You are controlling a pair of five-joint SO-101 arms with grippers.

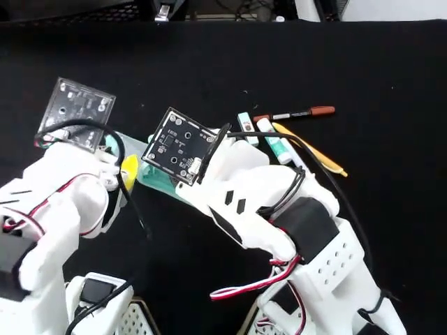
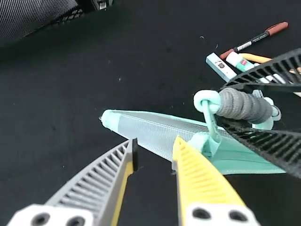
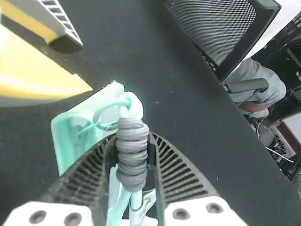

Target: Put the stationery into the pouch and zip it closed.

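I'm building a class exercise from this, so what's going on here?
The right end effector is shut on the grey zipper pull of the mint pouch. The left end effector sits open at the pouch's edge. The stationery, a red-capped marker among it, lies on the black table beside the pouch, not yet inside.

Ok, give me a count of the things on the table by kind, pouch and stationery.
Pouch: 1
Pens or markers: 3 (red-capped, yellow, white)
Glue stick: 1 (white-and-green)
Eraser-like block: 1
Total: 6 that I can see; the right arm may hide more.
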